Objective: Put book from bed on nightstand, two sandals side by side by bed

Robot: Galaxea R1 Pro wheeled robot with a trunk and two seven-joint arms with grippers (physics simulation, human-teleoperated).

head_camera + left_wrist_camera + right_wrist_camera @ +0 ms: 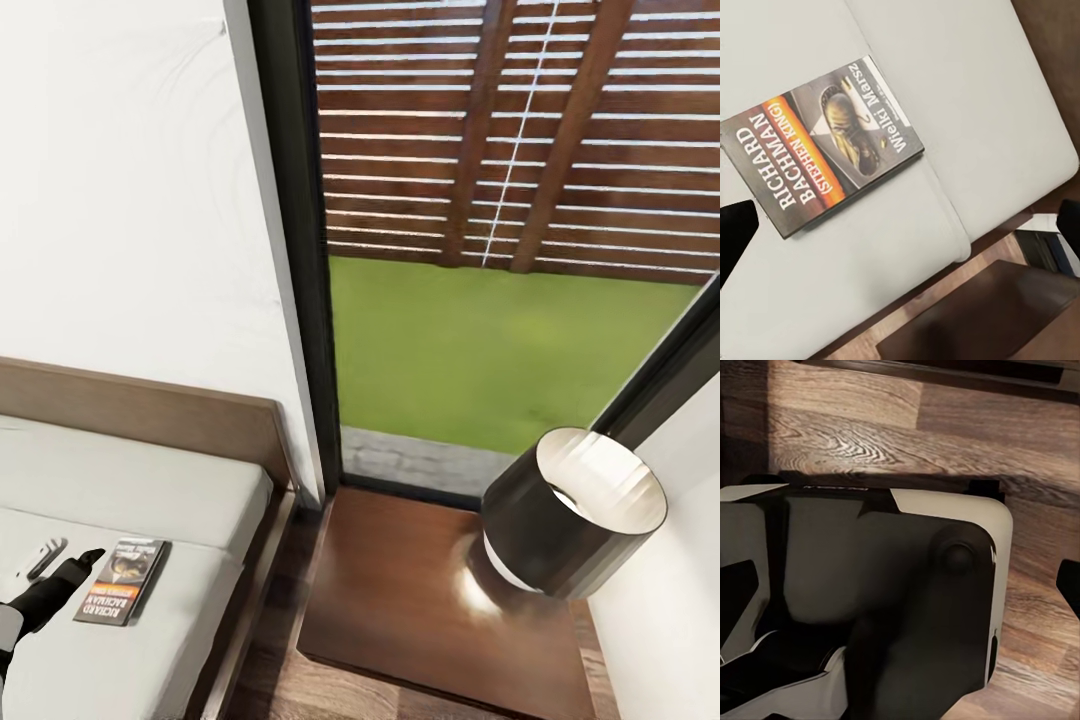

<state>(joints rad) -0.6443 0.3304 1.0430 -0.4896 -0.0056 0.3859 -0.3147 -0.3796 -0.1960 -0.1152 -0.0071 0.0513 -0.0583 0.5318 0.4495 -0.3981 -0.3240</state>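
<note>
The book (122,580) lies flat on the pale grey mattress of the bed (130,480), near the edge that faces the nightstand (400,610). My left gripper (66,556) hovers just left of the book, open and holding nothing. In the left wrist view the book (825,142) lies cover up above the open left gripper (902,229), with the nightstand (982,315) past the mattress edge. The right gripper (900,585) is open and empty over the wood floor (907,435). The sandals are out of view.
A dark cylindrical lamp (570,510) stands on the nightstand's right part. Behind it a tall dark-framed window (500,250) shows a fence and grass. The brown headboard (150,410) runs along the white wall. The robot's own body (907,600) shows in the right wrist view.
</note>
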